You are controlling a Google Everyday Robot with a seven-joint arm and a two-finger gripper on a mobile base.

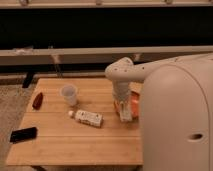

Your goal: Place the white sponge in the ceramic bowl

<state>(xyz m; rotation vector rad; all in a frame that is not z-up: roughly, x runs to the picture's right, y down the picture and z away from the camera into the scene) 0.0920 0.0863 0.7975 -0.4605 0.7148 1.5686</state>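
The ceramic bowl (134, 104) is orange-red and sits at the right side of the wooden table (60, 145). Most of it is hidden behind my arm and body shell. My gripper (125, 113) points down at the bowl's left rim. A small off-white block, the white sponge (125, 116), sits at the gripper's tip and travels with it, so the gripper looks shut on it. The sponge hangs at the bowl's near-left edge, partly over the rim.
A translucent white cup (69, 94) stands left of centre. A white bottle (89, 118) lies in front of it. A dark red object (37, 101) and a black phone-like device (23, 134) lie at the left. My white body shell (175, 125) fills the right.
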